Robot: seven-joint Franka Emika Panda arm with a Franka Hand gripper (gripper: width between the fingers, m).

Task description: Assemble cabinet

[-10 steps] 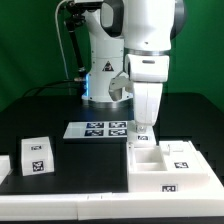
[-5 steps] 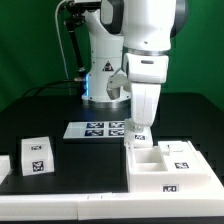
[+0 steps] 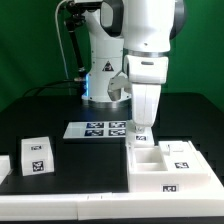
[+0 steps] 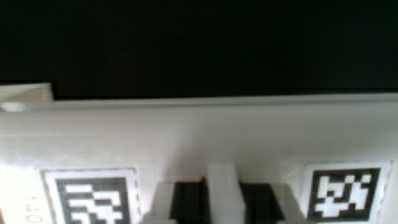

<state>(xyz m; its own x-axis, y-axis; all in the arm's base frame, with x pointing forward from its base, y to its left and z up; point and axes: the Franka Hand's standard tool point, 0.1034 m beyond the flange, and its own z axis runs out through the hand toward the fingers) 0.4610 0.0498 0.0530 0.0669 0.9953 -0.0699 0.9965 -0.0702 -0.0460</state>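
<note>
Large white plastic compartmented cabinet, lower right of frame.
The gripper stays at its back-left corner, claw nearly closed. It is probably still positioning the white tagged panel it holds.

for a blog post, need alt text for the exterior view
White robot arm reaches down, gripper at the far wall of a white cabinet on a black table. A marker board lies beside it, a small tagged block at the view's left.

Robotics lab: green backdrop, black table, marker board.
</note>
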